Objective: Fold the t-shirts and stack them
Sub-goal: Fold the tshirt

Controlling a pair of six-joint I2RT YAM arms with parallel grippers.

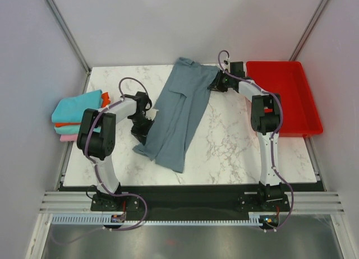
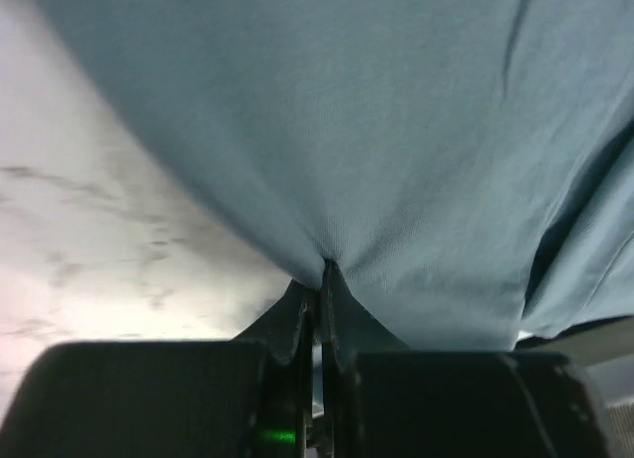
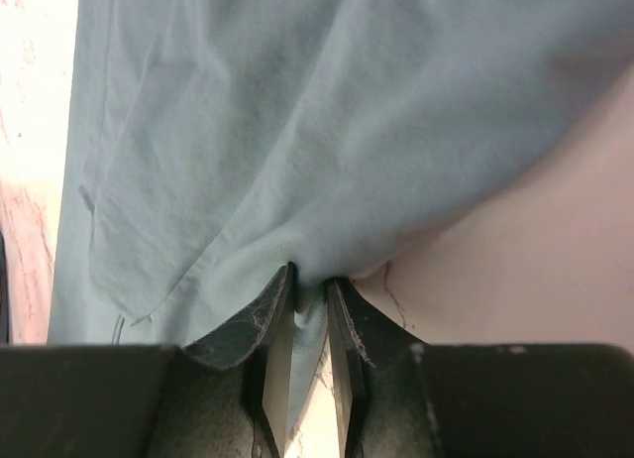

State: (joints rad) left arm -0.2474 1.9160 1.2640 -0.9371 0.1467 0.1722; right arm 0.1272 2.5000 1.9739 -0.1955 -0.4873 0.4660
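Slate-toned cloth at both pincers. Pinching the slate grey-blue shirt [image 1: 179, 113] at its near left edge with the left gripper [image 2: 323, 289], jaws clenched tight on a thin fold. Squeezing a bunched tuck of its far right edge in the right gripper [image 3: 309, 289]. Lying slantwise as a long folded strip across the middle of the marble table [image 1: 224, 152]. Showing, well apart at the left edge, a stack of teal shirt [image 1: 76, 109], orange shirt [image 1: 61, 125] and pink shirt [image 1: 68, 138]. Showing a red tray [image 1: 280, 91] at the far right.
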